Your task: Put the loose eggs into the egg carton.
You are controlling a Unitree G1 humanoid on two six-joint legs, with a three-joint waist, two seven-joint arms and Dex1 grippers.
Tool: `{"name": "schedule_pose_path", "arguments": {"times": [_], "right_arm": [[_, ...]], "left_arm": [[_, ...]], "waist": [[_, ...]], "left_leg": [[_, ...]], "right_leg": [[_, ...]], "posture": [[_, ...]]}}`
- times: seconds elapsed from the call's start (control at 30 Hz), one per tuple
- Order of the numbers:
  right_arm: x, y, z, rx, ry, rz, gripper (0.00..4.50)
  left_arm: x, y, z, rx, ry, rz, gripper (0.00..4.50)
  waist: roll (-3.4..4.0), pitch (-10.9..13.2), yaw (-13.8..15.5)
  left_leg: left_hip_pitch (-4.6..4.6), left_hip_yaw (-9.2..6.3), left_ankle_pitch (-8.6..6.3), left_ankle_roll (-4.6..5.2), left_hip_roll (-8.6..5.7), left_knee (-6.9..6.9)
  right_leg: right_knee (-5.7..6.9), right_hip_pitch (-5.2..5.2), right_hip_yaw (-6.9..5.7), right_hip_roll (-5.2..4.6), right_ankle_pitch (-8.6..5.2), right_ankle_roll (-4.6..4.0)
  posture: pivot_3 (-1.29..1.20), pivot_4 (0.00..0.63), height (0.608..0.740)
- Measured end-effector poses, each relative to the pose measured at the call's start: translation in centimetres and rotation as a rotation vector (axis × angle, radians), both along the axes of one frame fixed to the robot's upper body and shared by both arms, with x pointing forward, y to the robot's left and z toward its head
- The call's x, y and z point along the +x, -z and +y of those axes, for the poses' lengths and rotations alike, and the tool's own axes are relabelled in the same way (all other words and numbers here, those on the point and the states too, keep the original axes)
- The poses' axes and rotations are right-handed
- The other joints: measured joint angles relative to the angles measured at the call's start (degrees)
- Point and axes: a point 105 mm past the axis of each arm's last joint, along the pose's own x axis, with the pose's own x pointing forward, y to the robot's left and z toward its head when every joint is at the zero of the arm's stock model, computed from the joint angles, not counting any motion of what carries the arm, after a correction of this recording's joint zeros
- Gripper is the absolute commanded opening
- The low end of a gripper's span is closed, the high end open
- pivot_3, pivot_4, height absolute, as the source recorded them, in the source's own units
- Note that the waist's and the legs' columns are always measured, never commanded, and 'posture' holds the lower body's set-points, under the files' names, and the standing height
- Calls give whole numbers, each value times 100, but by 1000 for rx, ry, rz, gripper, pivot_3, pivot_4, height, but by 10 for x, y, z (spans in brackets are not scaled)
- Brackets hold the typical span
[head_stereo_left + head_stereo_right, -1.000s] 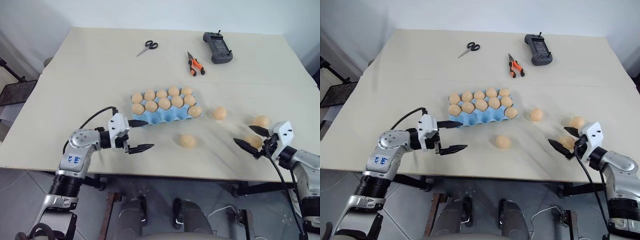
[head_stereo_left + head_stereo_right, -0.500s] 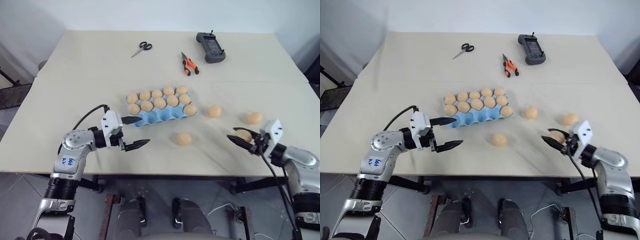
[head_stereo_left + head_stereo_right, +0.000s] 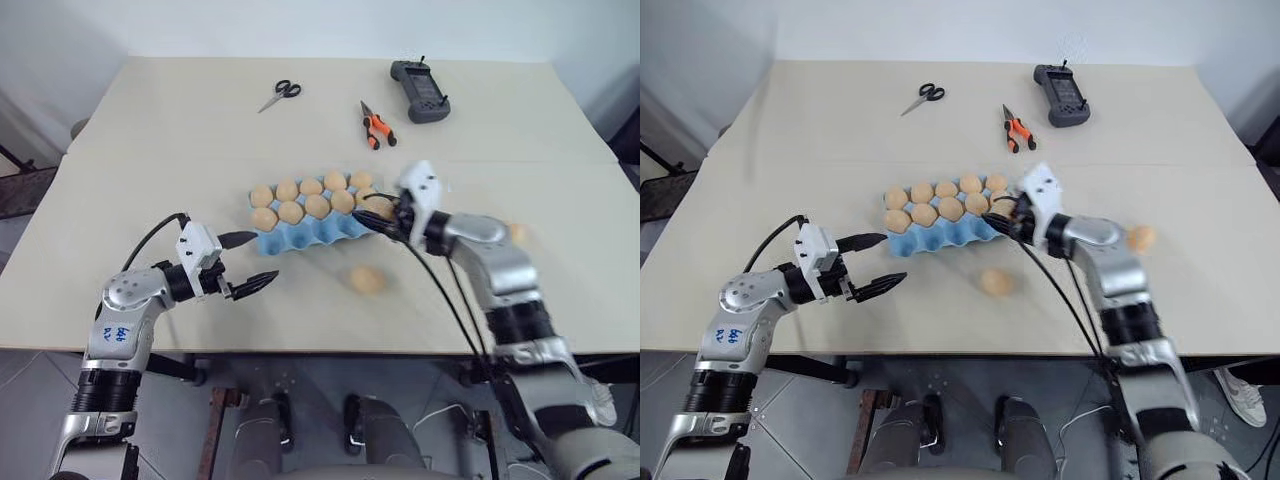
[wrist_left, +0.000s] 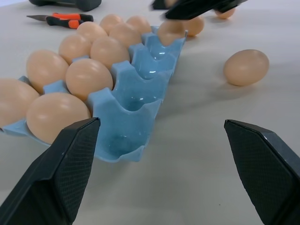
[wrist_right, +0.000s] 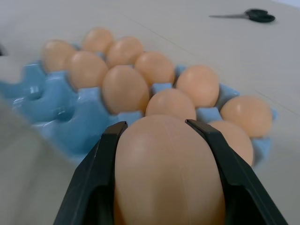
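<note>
The right gripper [image 5: 161,154], clamped on an egg [image 5: 166,173], hangs over the carton's [image 3: 305,237] right end, while the left gripper [image 3: 252,263] stands spread beside its left end.

Right gripper [image 3: 378,215] clamped on an egg [image 5: 166,173], one black finger on each side, hanging over the near-right end of the egg carton [image 3: 318,232]; right arm bent across toward the left, wrist nearly level. Left gripper [image 3: 247,262] spread wide, fingers level and pointing right, hovering just short of the carton's near-left corner, holding nothing.
</note>
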Motion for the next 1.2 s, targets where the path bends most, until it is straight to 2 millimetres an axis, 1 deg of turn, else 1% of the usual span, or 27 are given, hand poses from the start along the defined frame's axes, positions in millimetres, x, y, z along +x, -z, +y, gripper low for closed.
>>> {"name": "schedule_pose_path", "arguments": {"times": [0.03,0.07,0.2,0.27,0.3,0.33,0.47,0.57,0.67,0.73,0.8,0.83,0.87,0.93,1.0,1.03,1.1,1.13,1.2], "right_arm": [[1,0,3,5,-3,2,1628],[2,1,6,8,-3,6,1975],[3,1,5,4,-3,-1,3325],[-1,2,6,5,-29,4,4052],[-3,2,5,3,-38,4,4345],[-5,2,2,0,-43,7,4430],[-17,-6,-13,18,-45,-12,4430],[-27,-8,-38,29,-6,-39,4430],[-41,1,-79,59,91,-61,4430],[-51,9,-114,87,196,-81,4430],[-59,11,-137,103,273,-110,4430],[-67,15,-155,102,335,-132,4430],[-72,18,-167,95,374,-137,4430],[-92,29,-198,77,484,-151,4430],[-103,35,-213,68,546,-148,4430],[-112,40,-221,67,577,-144,4430],[-123,53,-226,63,608,-118,4430],[-129,63,-228,64,626,-94,4430],[-132,71,-231,70,649,-72,4430]], "left_arm": [[0,0,1,-1,-5,-2,4500],[0,0,3,-4,-18,-2,4500],[-4,0,5,-4,-32,-6,4500],[-4,-2,6,-4,-35,-13,4500],[-4,-2,7,-3,-37,-13,4500],[-4,-3,7,-2,-39,-14,4500],[-3,-3,7,-4,-41,-13,4500],[0,-8,4,-6,-31,-28,4500],[2,-13,-5,-8,5,-49,4500],[3,-14,-14,-14,41,-52,4500],[5,-12,-21,-14,68,-45,4500],[6,-11,-28,-10,93,-39,4500],[6,-11,-30,-6,103,-40,4500],[7,-8,-35,3,139,-24,4500],[7,-6,-39,1,162,-14,4500],[9,-7,-44,-6,182,-13,4500],[11,-8,-47,-5,196,-17,4500],[14,-8,-47,-6,196,-15,4500],[15,-6,-48,-6,202,-13,4500]], "waist": [[0,0,17],[0,0,23],[-1,0,-1],[-1,0,-6],[-1,0,-7],[-1,0,-5],[-1,0,3],[-4,-2,33],[-6,-4,59],[-7,-3,49],[-7,-3,33],[-7,-3,36],[-8,-3,31],[-7,-3,24],[-7,-3,-24],[-8,-3,-7],[-9,-3,-4],[-9,-4,-6],[-9,-3,-34]], "left_leg": [[-1,1,0,0,-2,-1],[-2,8,0,2,-3,-1],[-1,39,-2,9,-6,2],[2,44,-1,9,-4,6],[4,44,-1,9,-4,7],[4,44,-1,8,-3,7],[4,46,-2,7,-2,5],[2,45,-4,7,-3,1],[1,50,-10,13,-7,-3],[1,58,-12,18,-10,-4],[4,60,-11,18,-10,-2],[5,59,-11,18,-9,0],[5,59,-11,17,-8,2],[14,59,-11,17,-7,3],[18,62,-10,16,-5,3],[26,59,-10,15,-6,5],[32,52,-10,14,1,13],[35,50,-11,14,0,14],[33,48,-11,14,-6,13]], "right_leg": [[3,-4,0,-4,0,1],[4,-7,-3,-5,0,1],[11,-18,-12,-5,7,14],[19,-21,-8,-5,8,15],[21,-22,-6,-4,8,15],[23,-23,-6,-5,8,15],[21,-26,-1,-6,8,14],[9,-25,-2,-8,7,14],[-5,-20,-3,-8,8,15],[-9,-20,1,-8,10,20],[-8,-20,4,-5,12,23],[-7,-18,3,-2,12,24],[-7,-18,3,1,12,24],[-7,-13,4,5,12,23],[-6,-13,15,9,13,23],[-6,-5,13,9,13,23],[-10,6,8,14,10,19],[-17,10,10,14,10,18],[-32,12,25,17,14,12]], "posture": [[0,150,740],[0,150,740],[0,150,740],[0,150,740],[0,150,740],[0,150,740],[0,150,740],[0,150,740],[0,150,740],[0,150,740],[0,150,740],[0,150,740],[0,150,740],[0,150,740],[0,150,740],[0,150,740],[0,150,740],[0,150,740],[0,150,740]]}}
